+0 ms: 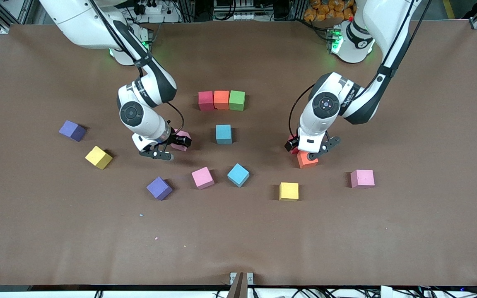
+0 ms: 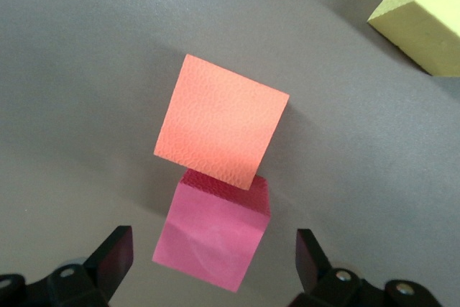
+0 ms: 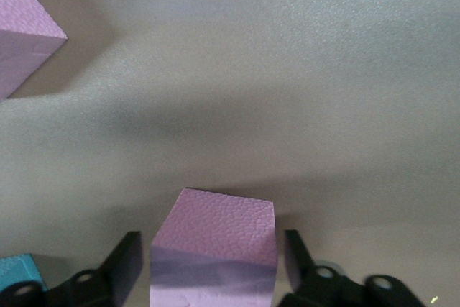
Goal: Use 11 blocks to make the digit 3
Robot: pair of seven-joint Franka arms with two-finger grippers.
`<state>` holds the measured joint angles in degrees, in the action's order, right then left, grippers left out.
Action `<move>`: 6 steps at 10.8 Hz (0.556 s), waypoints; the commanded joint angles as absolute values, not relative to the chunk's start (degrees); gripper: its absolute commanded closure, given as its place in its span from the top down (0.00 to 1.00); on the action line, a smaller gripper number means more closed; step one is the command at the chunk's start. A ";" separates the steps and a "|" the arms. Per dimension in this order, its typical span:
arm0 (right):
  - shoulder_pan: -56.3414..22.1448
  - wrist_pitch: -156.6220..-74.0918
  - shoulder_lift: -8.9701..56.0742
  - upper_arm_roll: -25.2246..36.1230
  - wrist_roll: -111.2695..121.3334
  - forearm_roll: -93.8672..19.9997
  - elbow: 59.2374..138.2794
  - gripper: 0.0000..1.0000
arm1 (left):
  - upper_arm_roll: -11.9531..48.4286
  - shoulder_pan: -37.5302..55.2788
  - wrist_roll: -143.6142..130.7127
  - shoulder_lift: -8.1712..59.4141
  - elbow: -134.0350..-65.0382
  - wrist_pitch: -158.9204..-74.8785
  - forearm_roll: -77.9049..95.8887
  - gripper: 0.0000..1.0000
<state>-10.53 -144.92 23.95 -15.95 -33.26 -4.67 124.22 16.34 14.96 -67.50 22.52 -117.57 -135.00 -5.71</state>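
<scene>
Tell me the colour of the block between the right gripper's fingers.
Pink block; the right wrist view shows it best.

Bare table lies nearest the front camera; scattered blocks crowd mid-table.

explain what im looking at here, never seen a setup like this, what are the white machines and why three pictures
The white machines are two robot arms bolted at a brown table, each ending in a two-finger gripper. The big picture comes from a high camera facing them; the other two come from small cameras on their wrists.

Coloured foam blocks lie scattered on the table. A row of three, red, orange and green, sits side by side, with a blue block just nearer the camera.

The right gripper has its open fingers on either side of a pink block. The left gripper is open over an orange block and a red block that touch each other. Neither block looks gripped yet.
</scene>
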 commanded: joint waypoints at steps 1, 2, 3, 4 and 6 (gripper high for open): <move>-11.07 -145.28 23.55 -15.82 -33.93 -5.27 124.63 0.41 | 16.52 14.77 -67.85 23.11 -117.07 -135.09 -7.65 1.00; -11.07 -145.11 23.55 -15.82 -33.93 -5.27 124.63 0.31 | 16.52 14.85 -67.85 23.20 -117.07 -135.09 -7.65 1.00; -11.07 -144.76 23.47 -15.82 -34.01 -5.27 124.54 0.27 | 16.52 14.77 -67.85 23.55 -117.07 -135.09 -7.65 1.00; -11.07 -144.58 23.29 -15.91 -34.01 -5.27 124.45 0.23 | 16.52 14.85 -67.85 24.34 -117.07 -135.09 -7.65 1.00; -11.16 -143.19 22.50 -16.35 -34.10 -5.36 124.10 0.23 | 16.52 14.85 -67.85 25.57 -116.46 -135.44 -7.65 1.00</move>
<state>-10.56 -144.61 23.64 -16.13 -33.26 -4.67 124.09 16.34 14.96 -67.50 24.17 -117.56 -135.06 -5.71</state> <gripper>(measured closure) 0.480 0.000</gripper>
